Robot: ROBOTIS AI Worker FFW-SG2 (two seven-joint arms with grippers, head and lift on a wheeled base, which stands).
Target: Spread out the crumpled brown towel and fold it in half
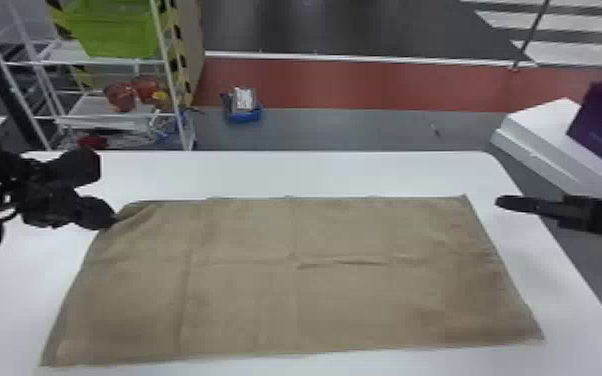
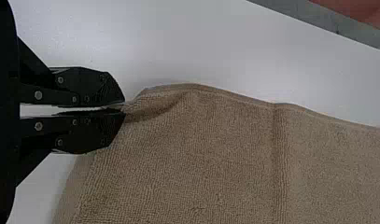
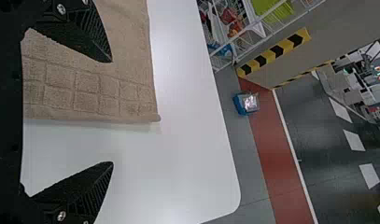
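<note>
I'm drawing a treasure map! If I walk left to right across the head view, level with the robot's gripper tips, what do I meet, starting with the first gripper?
Left gripper → brown towel → a strip of white table → right gripper.

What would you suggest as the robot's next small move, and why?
I would probably ease the right gripper in to the towel's far right corner and close on it. The left gripper already pinches the far left corner, the towel lies spread nearly flat, and the right fingers stand open near that free corner; holding both should help an even fold.
</note>
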